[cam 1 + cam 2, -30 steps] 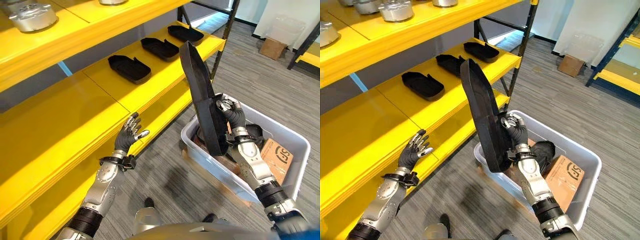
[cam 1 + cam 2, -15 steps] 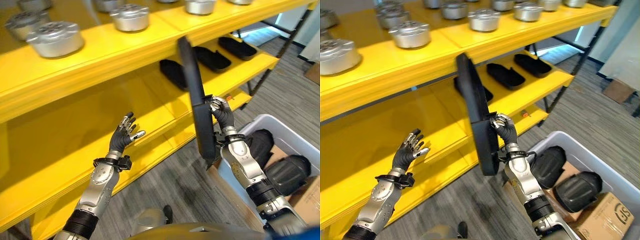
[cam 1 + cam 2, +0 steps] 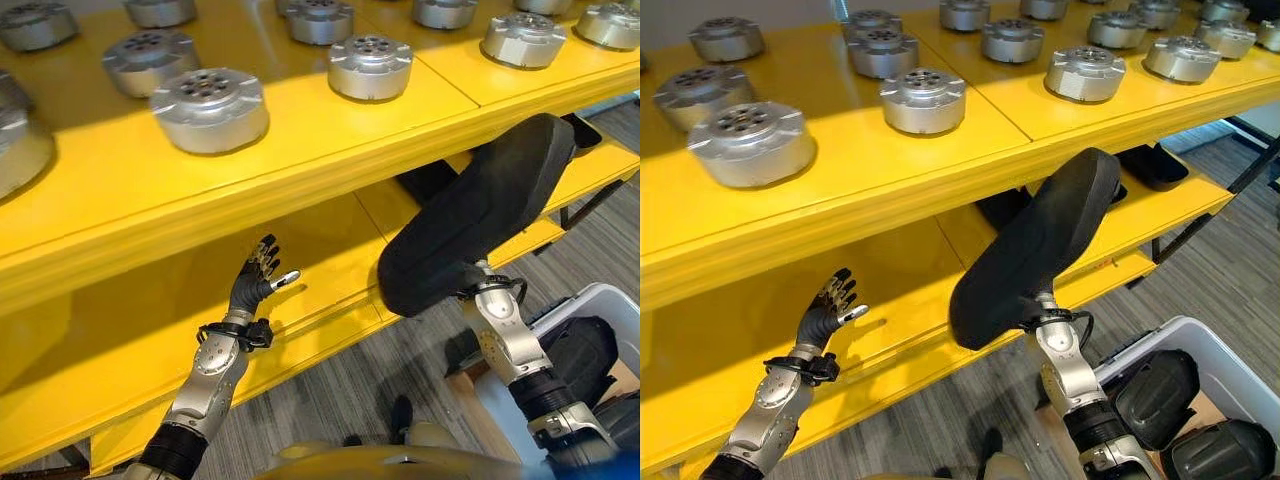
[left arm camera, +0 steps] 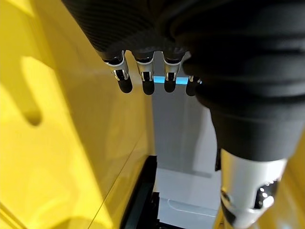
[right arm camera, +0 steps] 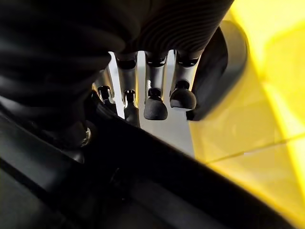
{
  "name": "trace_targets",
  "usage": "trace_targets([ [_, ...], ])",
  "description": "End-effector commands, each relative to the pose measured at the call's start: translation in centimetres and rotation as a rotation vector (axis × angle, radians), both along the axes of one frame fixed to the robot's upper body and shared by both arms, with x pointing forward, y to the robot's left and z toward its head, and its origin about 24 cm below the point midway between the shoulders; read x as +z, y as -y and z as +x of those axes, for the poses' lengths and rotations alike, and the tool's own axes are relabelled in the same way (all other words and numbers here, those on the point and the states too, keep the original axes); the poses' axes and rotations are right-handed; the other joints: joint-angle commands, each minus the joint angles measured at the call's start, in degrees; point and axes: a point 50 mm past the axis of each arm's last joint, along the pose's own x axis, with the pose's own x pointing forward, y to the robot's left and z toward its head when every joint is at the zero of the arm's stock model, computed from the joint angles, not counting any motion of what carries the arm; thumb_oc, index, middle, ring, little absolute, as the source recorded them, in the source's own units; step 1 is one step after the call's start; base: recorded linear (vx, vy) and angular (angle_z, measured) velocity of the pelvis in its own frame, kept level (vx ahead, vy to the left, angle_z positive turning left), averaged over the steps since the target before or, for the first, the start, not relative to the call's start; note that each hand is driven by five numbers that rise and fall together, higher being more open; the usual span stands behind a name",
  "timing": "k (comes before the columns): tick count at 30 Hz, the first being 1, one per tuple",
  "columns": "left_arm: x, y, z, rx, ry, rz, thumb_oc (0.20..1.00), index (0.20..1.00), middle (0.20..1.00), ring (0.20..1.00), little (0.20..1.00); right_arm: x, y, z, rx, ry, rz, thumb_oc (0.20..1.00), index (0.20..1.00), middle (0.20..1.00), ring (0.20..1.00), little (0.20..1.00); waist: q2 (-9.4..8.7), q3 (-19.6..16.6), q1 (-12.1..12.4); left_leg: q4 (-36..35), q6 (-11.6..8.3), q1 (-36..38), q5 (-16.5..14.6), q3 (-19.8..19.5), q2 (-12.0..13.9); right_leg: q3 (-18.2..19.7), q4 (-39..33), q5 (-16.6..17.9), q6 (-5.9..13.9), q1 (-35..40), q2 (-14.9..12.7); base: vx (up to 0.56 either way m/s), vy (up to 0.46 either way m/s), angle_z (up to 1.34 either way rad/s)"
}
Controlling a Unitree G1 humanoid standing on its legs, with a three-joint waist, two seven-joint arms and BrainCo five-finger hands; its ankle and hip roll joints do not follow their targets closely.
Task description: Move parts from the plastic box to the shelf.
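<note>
Aloft, long matte-black curved part (image 3: 480, 205) gripped by right robot hand (image 5: 147, 90), left robot hand (image 3: 255, 283) open, empty

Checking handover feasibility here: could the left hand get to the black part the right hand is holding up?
Probably yes. The left hand is open and empty before the middle shelf, with open space between it and the black part.

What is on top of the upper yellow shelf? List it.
Rows of round silver metal parts stand on the upper shelf. The black part in the right hand covers some of the lower shelf behind it.
</note>
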Motion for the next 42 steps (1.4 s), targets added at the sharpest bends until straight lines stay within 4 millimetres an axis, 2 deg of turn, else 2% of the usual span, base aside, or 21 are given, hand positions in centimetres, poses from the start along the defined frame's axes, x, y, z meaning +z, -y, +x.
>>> trace_targets([
  [1, 2.9, 0.6, 0.6, -0.046, 0.152, -0.01, 1.0, 1.0, 1.0, 1.0, 1.0, 3.3, 0.8, 0.9, -0.001, 0.152, 0.02, 0.2, 0.2, 0.2, 0.2, 0.2, -0.41, -4.06, 0.8, -10.46, -1.37, 2.71, 0.76, 0.81, 13.07, -1.0, 3.21, -2.86, 7.15, 0.73, -0.04, 0.03, -0.197, 0.33],
  [7, 2.4, 0.4, 0.1, -0.038, 0.126, -0.021, 1.0, 1.0, 1.0, 1.0, 1.0, 3.0, 0.8, 0.8, 0.003, 0.144, 0.031, 0.2, 0.2, 0.2, 0.2, 0.2, -0.51, -4.41, 1.24, -10.55, -3.33, 2.64, 1.95, 0.16, 15.74, -2.23, 3.38, -4.73, 5.7, 1.84, 1.86, -0.01, -0.174, 0.04],
  [12, 2.0, 0.2, -0.5, -0.028, 0.099, -0.035, 1.0, 1.0, 1.0, 1.0, 1.0, 3.4, -0.2, 1.0, 0.04, 0.159, 0.027, 0.2, 0.2, 0.2, 0.2, 0.2, -0.46, -3.5, 2.55, -9.65, -6.17, 0.14, 4.94, -2.71, 19.26, -4.81, 3.2, -6.89, 3.3, 2.88, 4.53, -0.06, -0.235, 0.22],
  [16, 1.9, 0.6, -0.5, -0.036, 0.099, -0.045, 1.0, 1.0, 1.0, 1.0, 1.0, 3.7, -0.9, 1.6, 0.06, 0.166, 0.011, 0.2, 0.2, 0.2, 0.2, 0.2, -0.23, -2.24, 3.54, -9.31, -7.14, -2.25, 6.99, -4.69, 20.05, -7.11, 3.39, -7.64, 2.39, 2.81, 5.16, -0.1, -0.151, 0.39],
  [17, 2.0, 0.8, -0.2, -0.042, 0.104, -0.048, 1.0, 1.0, 1.0, 1.0, 1.0, 3.8, -0.9, 1.7, 0.061, 0.17, 0.009, 0.2, 0.2, 0.2, 0.2, 0.2, -0.29, -1.23, 3.56, -8.02, -7.37, -3.64, 7.3, -3.43, 20.4, -8.3, 3.83, -7.92, 2.19, 2.72, 4.64, -0.11, -0.026, 0.35],
  [18, 2.1, 1.0, 0.0, -0.047, 0.107, -0.056, 1.0, 1.0, 1.0, 1.0, 1.0, 3.9, -1.0, 1.8, 0.063, 0.172, 0.003, 0.2, 0.2, 0.2, 0.2, 0.2, -0.39, -0.7, 2.97, -6.16, -6.68, -4.91, 7.43, 0.38, 21.23, -9.96, 4.51, -8.18, 1.83, 2.44, 3.81, -0.11, -0.023, 0.49],
  [19, 2.1, 1.0, 0.0, -0.047, 0.108, -0.056, 1.0, 1.0, 1.0, 1.0, 1.0, 3.9, -1.0, 1.8, 0.063, 0.173, 0.003, 0.2, 0.2, 0.2, 0.2, 0.2, -0.44, -0.81, 2.85, -6.12, -6.62, -5.2, 7.57, 0.26, 21.12, -10.08, 4.49, -8.09, 1.85, 2.26, 3.72, -0.08, -0.003, 0.84],
  [20, 2.1, 1.2, 0.1, -0.056, 0.106, -0.057, 1.0, 1.0, 1.0, 1.0, 1.0, 3.9, -1.1, 2.0, 0.063, 0.166, -0.008, 0.2, 0.2, 0.2, 0.2, 0.2, -0.46, -0.5, 2.39, -5.34, -6.2, -5.44, 7.33, 3.15, 22.14, -11.36, 4.85, -8.32, 1.75, 2.03, 3.22, -0.01, 0.005, 1.13],
  [21, 2.1, 1.4, 0.2, -0.073, 0.105, -0.058, 1.0, 1.0, 1.0, 1.0, 1.0, 3.8, -1.6, 2.2, 0.069, 0.157, -0.024, 0.2, 0.2, 0.2, 0.2, 0.2, -0.37, -0.24, 2.0, -5.29, -6.99, -4.46, 8.15, 8.29, 26.04, -12.76, 5.42, -9.1, 2.22, 2.28, 2.83, -0.05, 0.0, 0.96],
  [22, 2.2, 1.4, 0.2, -0.073, 0.106, -0.059, 1.0, 1.0, 1.0, 1.0, 1.0, 3.8, -1.6, 2.2, 0.069, 0.158, -0.025, 0.2, 0.2, 0.2, 0.2, 0.2, -0.42, -0.1, 2.03, -5.48, -6.76, -4.8, 9.1, 8.71, 26.05, -13.26, 5.41, -8.5, 1.78, 1.88, 2.75, 0.0, 0.021, 0.67],
  [23, 2.4, 1.5, 0.3, -0.083, 0.112, -0.058, 1.0, 1.0, 1.0, 1.0, 1.0, 3.6, -1.9, 2.3, 0.07, 0.147, -0.03, 0.2, 0.2, 0.2, 0.2, 0.2, 0.16, 0.16, 2.6, -6.47, -7.8, -4.38, 11.99, 8.56, 28.38, -14.1, 6.45, -8.99, 1.9, 2.07, 2.61, -0.03, 0.036, 0.5],
  [24, 2.5, 1.5, 0.4, -0.085, 0.117, -0.056, 1.0, 1.0, 1.0, 1.0, 1.0, 3.6, -1.9, 2.4, 0.064, 0.146, -0.034, 0.2, 0.2, 0.2, 0.2, 0.2, 0.44, 0.22, 2.81, -7.47, -7.99, -4.14, 12.47, 8.03, 28.66, -14.54, 7.09, -9.23, 2.2, 2.02, 2.41, 0.04, 0.083, 0.54],
  [26, 2.5, 1.6, 0.5, -0.086, 0.117, -0.056, 1.0, 1.0, 1.0, 1.0, 1.0, 3.4, -1.9, 2.4, 0.06, 0.136, -0.043, 0.2, 0.2, 0.2, 0.2, 0.2, 0.85, 0.18, 2.93, -8.97, -8.0, -3.8, 12.44, 7.77, 28.61, -15.11, 8.08, -9.66, 2.52, 1.81, 1.85, 0.04, 0.105, 0.46],
  [27, 2.6, 1.6, 0.5, -0.088, 0.118, -0.056, 1.0, 1.0, 1.0, 1.0, 1.0, 3.1, -2.2, 2.4, 0.068, 0.125, -0.052, 0.2, 0.2, 0.2, 0.2, 0.2, 1.71, 0.02, 3.16, -11.25, -7.82, -3.18, 11.83, 7.31, 28.48, -15.14, 10.02, -10.15, 2.84, 1.3, 1.18, 0.1, 0.234, 0.43],
  [28, 2.7, 1.6, 0.6, -0.097, 0.123, -0.05, 1.0, 1.0, 1.0, 1.0, 1.0, 2.8, -2.2, 2.4, 0.068, 0.112, -0.059, 0.2, 0.2, 0.2, 0.2, 0.2, 2.08, 0.27, 3.9, -10.53, -7.61, -3.53, 11.04, 7.44, 27.66, -15.87, 10.94, -10.0, 3.18, 1.43, -0.47, 0.13, 0.287, 0.33],
  [36, 3.4, 1.2, 0.8, -0.107, 0.15, -0.031, 1.0, 1.0, 1.0, 1.0, 1.0, 3.1, -2.0, 3.6, 0.02, 0.1, -0.079, 0.2, 0.2, 0.2, 0.2, 0.2, 2.0, 1.66, 6.87, -8.67, -6.42, -6.13, 8.43, 7.06, 23.4, -18.23, 8.66, -7.53, 5.47, 3.13, -4.62, 0.07, 0.155, 0.22],
  [40, 3.8, 1.3, 1.1, -0.118, 0.165, -0.025, 1.0, 1.0, 1.0, 1.0, 1.0, 3.3, -1.5, 4.1, -0.015, 0.097, -0.093, 0.2, 0.2, 0.2, 0.2, 0.2, 1.82, 2.49, 7.67, -7.82, -6.15, -8.19, 8.26, 6.13, 22.35, -19.2, 8.18, -6.99, 5.93, 2.9, -5.46, 0.03, 0.078, 0.2],
  [42, 3.9, 1.4, 1.2, -0.124, 0.168, -0.022, 1.0, 1.0, 1.0, 1.0, 1.0, 3.4, -1.1, 4.5, -0.042, 0.09, -0.114, 0.2, 0.2, 0.2, 0.2, 0.2, 1.99, 3.11, 8.19, -7.38, -6.49, -8.5, 7.16, 5.36, 22.0, -18.99, 8.22, -7.68, 6.61, 3.24, -5.5, 0.08, 0.045, 0.29],
])
